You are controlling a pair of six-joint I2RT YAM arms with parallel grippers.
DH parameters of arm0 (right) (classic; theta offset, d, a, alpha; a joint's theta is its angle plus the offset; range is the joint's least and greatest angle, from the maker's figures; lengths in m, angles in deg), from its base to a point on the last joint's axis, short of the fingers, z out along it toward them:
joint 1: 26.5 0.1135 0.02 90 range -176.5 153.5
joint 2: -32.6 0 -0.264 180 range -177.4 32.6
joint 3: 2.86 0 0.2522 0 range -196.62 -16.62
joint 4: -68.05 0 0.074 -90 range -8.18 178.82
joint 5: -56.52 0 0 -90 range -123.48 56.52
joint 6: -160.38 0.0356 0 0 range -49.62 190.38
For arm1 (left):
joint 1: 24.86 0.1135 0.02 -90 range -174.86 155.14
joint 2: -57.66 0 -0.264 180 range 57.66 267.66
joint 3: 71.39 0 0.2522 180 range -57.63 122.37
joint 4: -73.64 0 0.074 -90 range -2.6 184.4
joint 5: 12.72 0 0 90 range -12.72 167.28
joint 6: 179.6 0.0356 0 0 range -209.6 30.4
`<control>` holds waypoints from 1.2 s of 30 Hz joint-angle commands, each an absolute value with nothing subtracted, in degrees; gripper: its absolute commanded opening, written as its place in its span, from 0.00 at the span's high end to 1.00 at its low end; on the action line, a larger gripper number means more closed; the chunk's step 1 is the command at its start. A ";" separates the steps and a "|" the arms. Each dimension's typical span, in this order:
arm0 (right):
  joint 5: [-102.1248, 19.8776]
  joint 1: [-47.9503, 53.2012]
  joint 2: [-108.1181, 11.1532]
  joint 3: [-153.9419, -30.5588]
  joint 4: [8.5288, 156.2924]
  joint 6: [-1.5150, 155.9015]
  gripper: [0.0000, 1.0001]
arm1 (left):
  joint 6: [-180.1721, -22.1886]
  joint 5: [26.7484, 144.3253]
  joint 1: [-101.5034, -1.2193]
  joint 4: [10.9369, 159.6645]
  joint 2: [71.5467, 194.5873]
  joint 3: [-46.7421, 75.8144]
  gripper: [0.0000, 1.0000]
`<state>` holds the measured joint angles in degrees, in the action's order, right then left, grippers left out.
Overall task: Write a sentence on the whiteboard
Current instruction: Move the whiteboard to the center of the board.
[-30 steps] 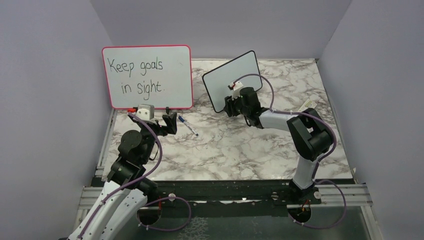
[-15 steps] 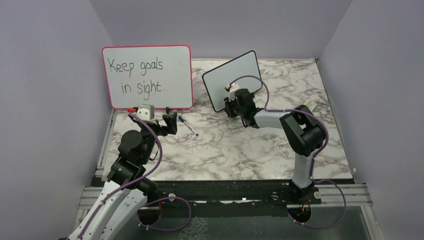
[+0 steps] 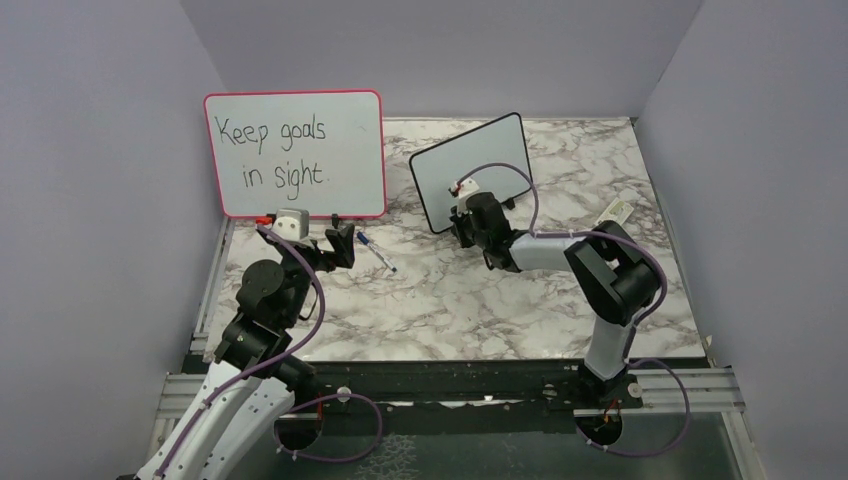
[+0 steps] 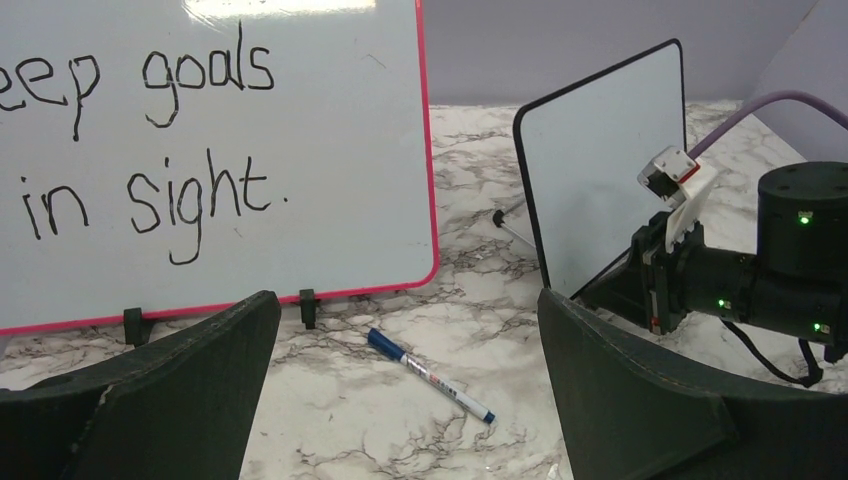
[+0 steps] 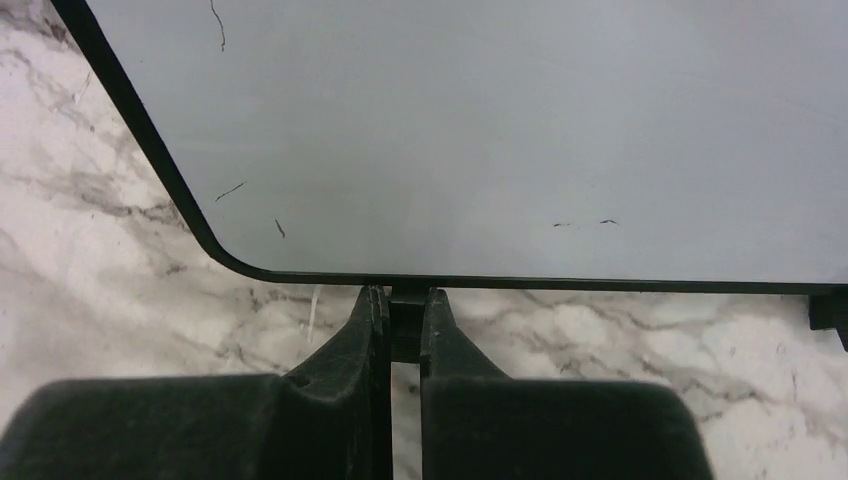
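Note:
The whiteboard (image 3: 470, 165), small and black-framed, stands tilted at the middle back of the table. Its face (image 5: 500, 130) carries only a few faint dark specks; the sentence is not on it. My right gripper (image 5: 405, 315) is at the board's lower edge, shut on one of its little black feet (image 5: 406, 330). In the top view that gripper (image 3: 462, 222) sits at the board's lower left corner. My left gripper (image 4: 405, 300) hangs wide open above a blue-capped marker (image 4: 430, 375) lying on the marble, holding nothing.
A larger pink-framed board (image 3: 295, 150) with black handwriting stands at the back left on small feet. The marker (image 3: 377, 251) lies just in front of it. Grey walls close in the marble table (image 3: 450, 300) on three sides.
My right gripper has closed onto the whiteboard's foot. The board has shifted a little to the right and turned. The left arm has not moved.

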<state>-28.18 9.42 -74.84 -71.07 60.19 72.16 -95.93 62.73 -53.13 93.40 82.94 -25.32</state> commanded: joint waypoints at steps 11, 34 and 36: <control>-16.15 19.08 -61.74 -55.92 63.22 83.49 0.99 | -95.93 63.75 -53.51 92.61 81.23 -25.76 0.01; -9.34 26.47 -54.74 -47.99 66.97 91.91 0.99 | -98.09 64.76 -53.51 92.18 82.10 -26.16 0.01; -9.20 26.95 -54.91 -47.83 66.79 92.77 0.99 | -97.53 64.90 -53.51 92.83 82.47 -25.75 0.01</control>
<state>-10.59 25.68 -55.34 -49.52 62.85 87.92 -97.31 63.36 -53.13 93.45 81.89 -25.67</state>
